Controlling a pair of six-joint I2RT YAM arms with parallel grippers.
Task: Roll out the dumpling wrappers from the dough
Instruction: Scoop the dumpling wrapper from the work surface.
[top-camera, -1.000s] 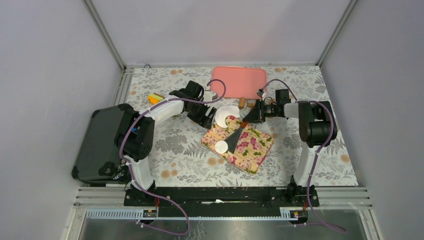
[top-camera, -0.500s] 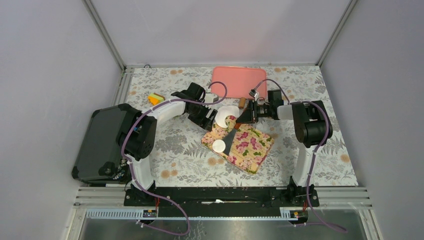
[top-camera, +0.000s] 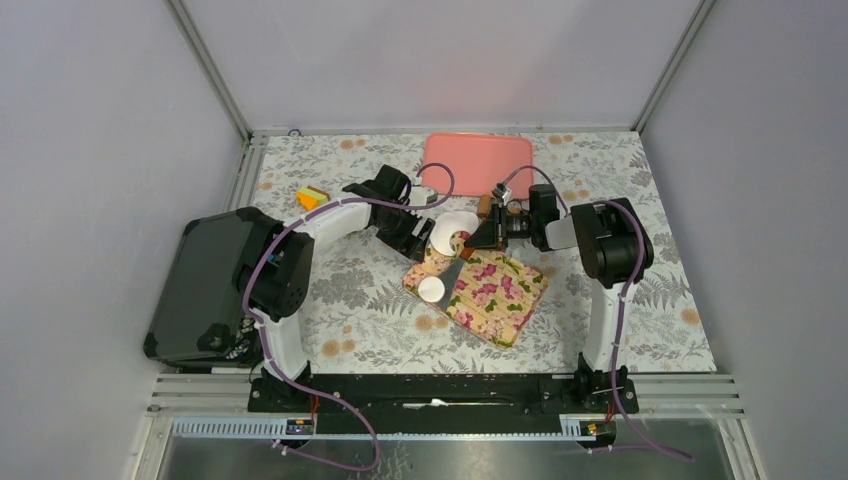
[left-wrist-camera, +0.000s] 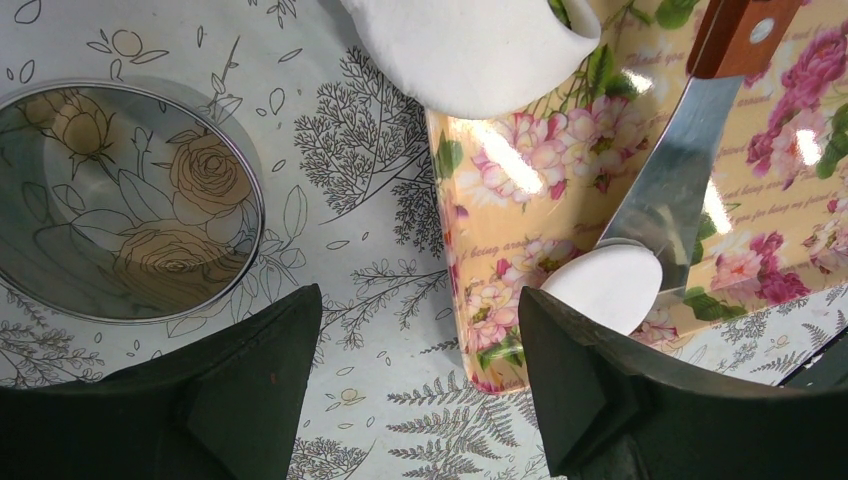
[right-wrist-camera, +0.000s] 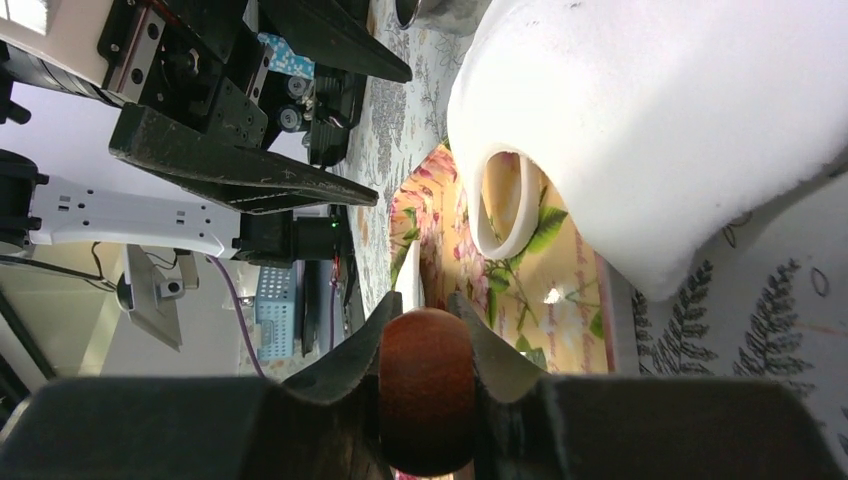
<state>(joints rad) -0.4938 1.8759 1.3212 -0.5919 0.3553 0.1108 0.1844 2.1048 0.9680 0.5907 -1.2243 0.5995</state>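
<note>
Resting on the floral board: one dumpling wrapper, some dough.

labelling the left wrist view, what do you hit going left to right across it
metal ring cutter → dough sheet → round wrapper → spatula handle. The floral board is left out, since it runs under the last three.
</note>
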